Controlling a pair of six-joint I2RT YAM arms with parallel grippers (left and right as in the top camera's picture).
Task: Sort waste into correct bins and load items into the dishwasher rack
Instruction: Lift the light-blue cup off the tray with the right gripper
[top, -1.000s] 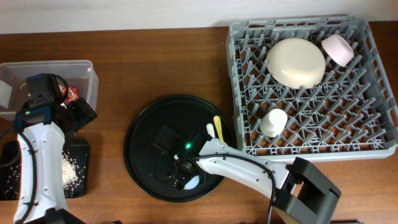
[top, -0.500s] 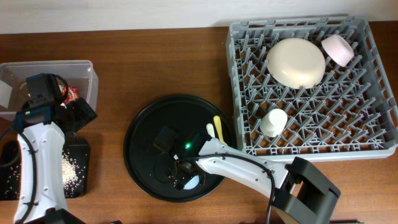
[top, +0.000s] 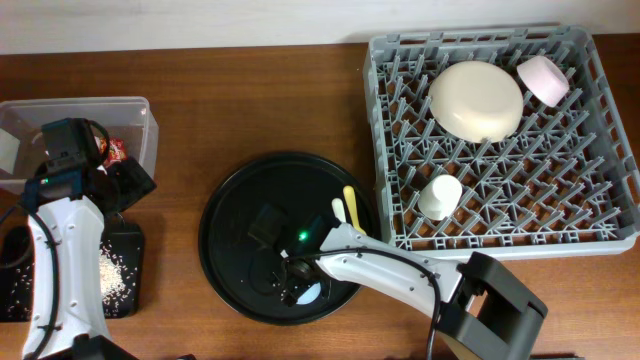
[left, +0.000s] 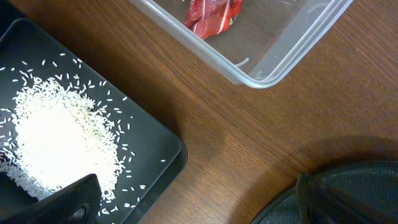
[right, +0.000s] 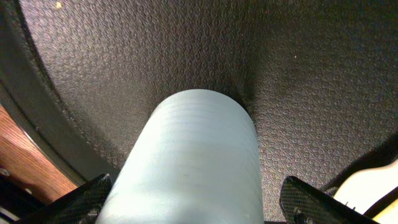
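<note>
Right gripper (right: 194, 208): spread wide and clamped on nothing, straddling the light blue cup (right: 193, 155). Cup lying on its side between the fingers (right: 81, 199), close against one finger and clear of the other. Beneath both, the textured floor of the round black tray (right: 124, 62). Just off to one side of that gripper, on the same tray, the pale yellow cutlery (top: 349, 198). Past the cutlery and well apart from the gripper, the grey dishwasher rack (top: 600, 200), carrying the cream plate (top: 476, 100), the pink bowl (top: 543, 78) in a far corner and the white cup (top: 439, 196) nearer the gripper's side.

Left gripper (left: 186, 202): also spread fully, holding nothing, hanging over bare wooden table (left: 261, 130). Under one finger, the shallow black tray (left: 155, 143) with the heap of rice (left: 56, 143), loose grains scattered around the heap. Ahead of the fingers, the corner of the clear box (left: 292, 50), with the red wrapper (left: 211, 12) inside. At the other finger, the rim of the round black tray.
</note>
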